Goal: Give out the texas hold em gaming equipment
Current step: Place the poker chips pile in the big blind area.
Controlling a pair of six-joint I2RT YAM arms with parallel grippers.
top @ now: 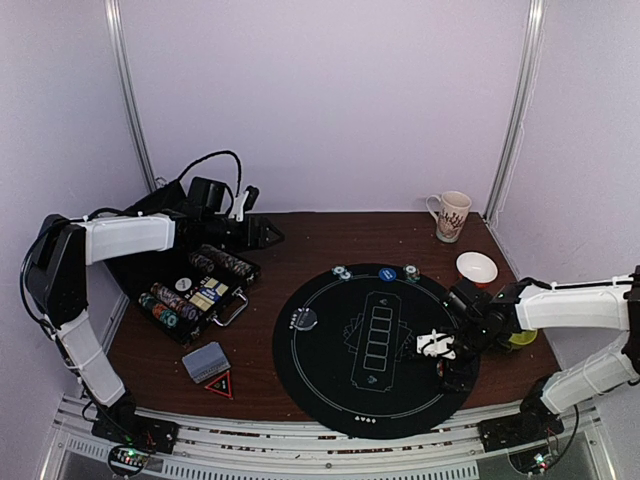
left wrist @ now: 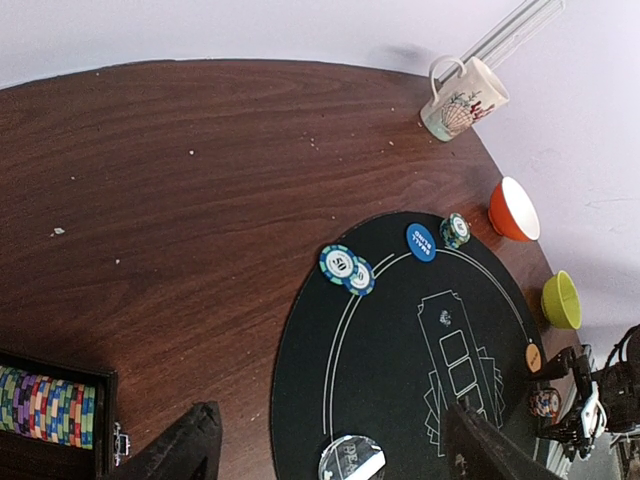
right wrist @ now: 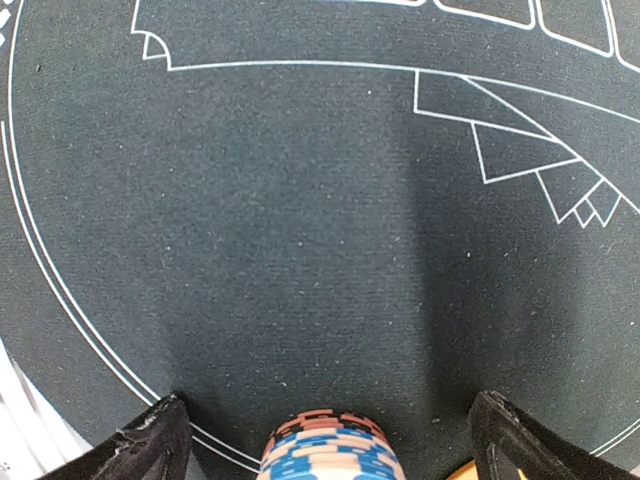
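A brown worktop (top: pixel 300 240) carries a round black poker mat (top: pixel 340 395) right of centre. At the worktop's 9 o'clock an open chip case (top: pixel 195 290) holds rows of striped chips. The left gripper (top: pixel 265 236) hovers past the case, its jaws apart and empty. The right gripper (right wrist: pixel 328 400) is low over the mat at about 3 o'clock. Its jaws stand wide on either side of a short stack of orange-and-blue chips (right wrist: pixel 330 450), not touching it.

A patterned mug (left wrist: pixel 460 100) stands at the worktop's 1 o'clock. An orange bowl (left wrist: pixel 513 210) and a green bowl (left wrist: pixel 562 300) sit at 2 to 3 o'clock. A grey-blue-backed deck of cards (top: pixel 206 361) lies at 7 o'clock, beside a small red-edged triangle (top: pixel 220 385) too small to identify.

On the mat's rim:
- two overlapping chips (left wrist: pixel 347 270) at 11 o'clock
- a blue button (left wrist: pixel 421 241) at 12 o'clock
- a small chip stack (left wrist: pixel 455 230) at 1 o'clock
- a clear button (left wrist: pixel 350 462) near 9 o'clock
- an orange button (left wrist: pixel 533 357) close to the right gripper's stack
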